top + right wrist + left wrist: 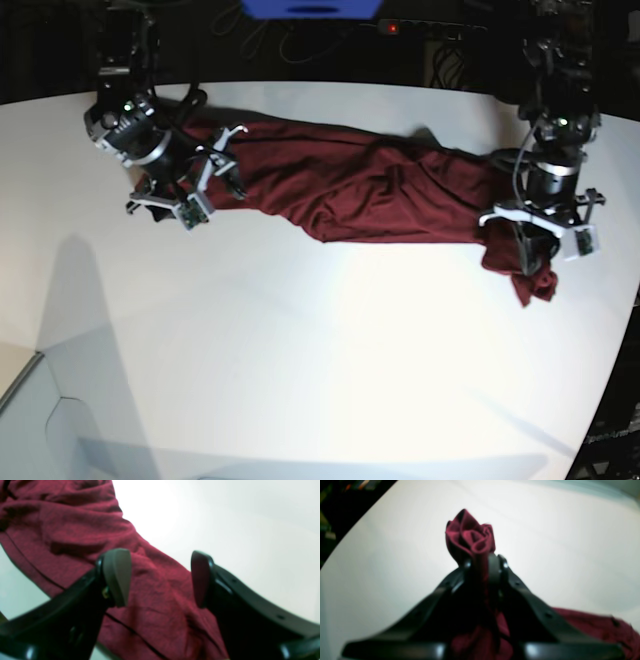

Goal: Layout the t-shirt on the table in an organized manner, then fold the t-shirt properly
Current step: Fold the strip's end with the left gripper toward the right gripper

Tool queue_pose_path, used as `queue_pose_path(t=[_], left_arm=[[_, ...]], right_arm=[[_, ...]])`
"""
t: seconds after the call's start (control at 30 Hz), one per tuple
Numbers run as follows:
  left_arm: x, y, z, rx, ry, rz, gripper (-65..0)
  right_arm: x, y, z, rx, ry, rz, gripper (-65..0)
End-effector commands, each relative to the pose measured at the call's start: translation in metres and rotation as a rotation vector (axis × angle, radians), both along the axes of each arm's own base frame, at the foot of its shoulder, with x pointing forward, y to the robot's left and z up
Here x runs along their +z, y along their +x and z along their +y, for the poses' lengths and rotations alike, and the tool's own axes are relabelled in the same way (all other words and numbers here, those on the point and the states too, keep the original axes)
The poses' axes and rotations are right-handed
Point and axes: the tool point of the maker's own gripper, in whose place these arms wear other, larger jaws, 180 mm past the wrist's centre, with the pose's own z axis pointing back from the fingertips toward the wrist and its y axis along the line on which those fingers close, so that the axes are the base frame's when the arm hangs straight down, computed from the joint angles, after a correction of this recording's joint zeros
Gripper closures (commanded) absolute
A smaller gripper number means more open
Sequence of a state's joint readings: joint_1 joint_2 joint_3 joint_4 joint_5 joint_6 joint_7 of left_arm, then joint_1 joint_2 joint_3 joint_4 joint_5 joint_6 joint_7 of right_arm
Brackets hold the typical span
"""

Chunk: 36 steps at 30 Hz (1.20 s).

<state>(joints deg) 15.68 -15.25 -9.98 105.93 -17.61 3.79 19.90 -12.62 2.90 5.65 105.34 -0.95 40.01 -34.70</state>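
The t-shirt [370, 190] lies stretched in a rumpled band across the far part of the bench [300, 360], not yet flat. The left tool [482, 562] is clamped on a bunched wad of it, which pokes out beyond the jaws. The right tool [161, 577] stands agape, cloth under and between its jaws, unheld. Layout looks barely begun; spreading and all folding remain.

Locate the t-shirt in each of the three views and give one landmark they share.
Left wrist: the t-shirt is bunched at centre, pinched in the left gripper; more at lower right.
Right wrist: fills the left and centre, under the open right gripper.
Base: stretched across the upper middle, between the arms.
Shared landmark: the white table.
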Motion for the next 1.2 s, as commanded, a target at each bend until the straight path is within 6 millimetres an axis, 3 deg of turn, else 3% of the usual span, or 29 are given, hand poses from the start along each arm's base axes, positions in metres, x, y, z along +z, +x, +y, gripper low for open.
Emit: queue_pose_path(t=[0.0, 0.17, 0.5, 0.7, 0.8, 0.9, 1.17], left_arm=[[0.005, 0.0, -0.011, -0.028, 0.03, -0.023, -0.1], [-0.01, -0.011, -0.058, -0.144, 0.133, 0.01, -0.1], [-0.016, -0.018, -0.133, -0.325, 0.183, 0.001, -0.1], [-0.036, -0.015, -0.146, -0.325, 0.201, 0.041, -0.1], [-0.036, -0.014, -0.147, -0.323, 0.223, 0.038, -0.3], [-0.037, -0.016, -0.149, -0.329, 0.246, 0.039, -0.5], [-0.052, -0.027, -0.174, -0.439, 0.323, 0.055, -0.3]], right_arm=[[0.011, 0.005, 0.002, 0.004, 0.026, -0.041, -37.9], [0.01, 0.004, 0.001, 0.003, 0.024, -0.038, -37.8], [0.011, 0.004, 0.002, 0.003, 0.023, -0.041, -37.7], [0.01, 0.0, 0.002, 0.004, 0.024, -0.036, -37.7], [0.01, 0.0, 0.0, 0.001, 0.02, -0.034, -37.7], [0.008, -0.001, -0.013, -0.038, 0.015, -0.031, -37.7], [0.009, 0.0, -0.018, -0.051, 0.009, -0.032, -37.7]])
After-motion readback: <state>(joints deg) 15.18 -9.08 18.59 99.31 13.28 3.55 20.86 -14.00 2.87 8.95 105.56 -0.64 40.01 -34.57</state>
